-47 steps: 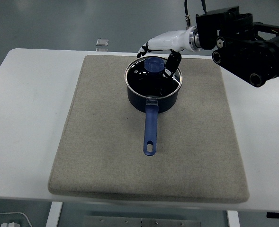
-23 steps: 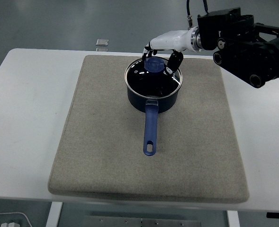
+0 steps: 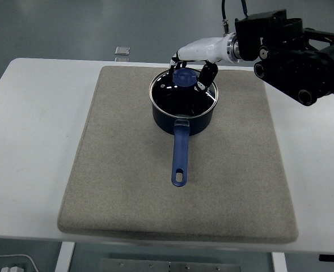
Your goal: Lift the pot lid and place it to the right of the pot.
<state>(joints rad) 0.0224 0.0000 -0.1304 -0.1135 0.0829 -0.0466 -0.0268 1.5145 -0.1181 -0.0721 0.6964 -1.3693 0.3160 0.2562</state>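
Note:
A dark blue pot (image 3: 184, 116) stands on the beige mat (image 3: 115, 170), its long blue handle (image 3: 180, 156) pointing toward the near edge. The glass lid (image 3: 181, 96) with a blue knob (image 3: 184, 77) rests on the pot's rim. My right hand (image 3: 190, 68), white with black fingers, reaches in from the upper right above the lid. Its fingers are curled around the knob, the thumb (image 3: 206, 75) on the knob's right side and the other fingers on the far left side. The left arm is out of the picture.
The mat covers most of the white table (image 3: 30, 124). Bare mat lies to the right of the pot (image 3: 246, 124). A small clear object (image 3: 121, 52) sits at the table's far edge. My black right forearm (image 3: 297, 56) hangs over the mat's far right corner.
My right hand has stayed at the knob, and its fingers have closed in around it. The pot and lid have stayed in place.

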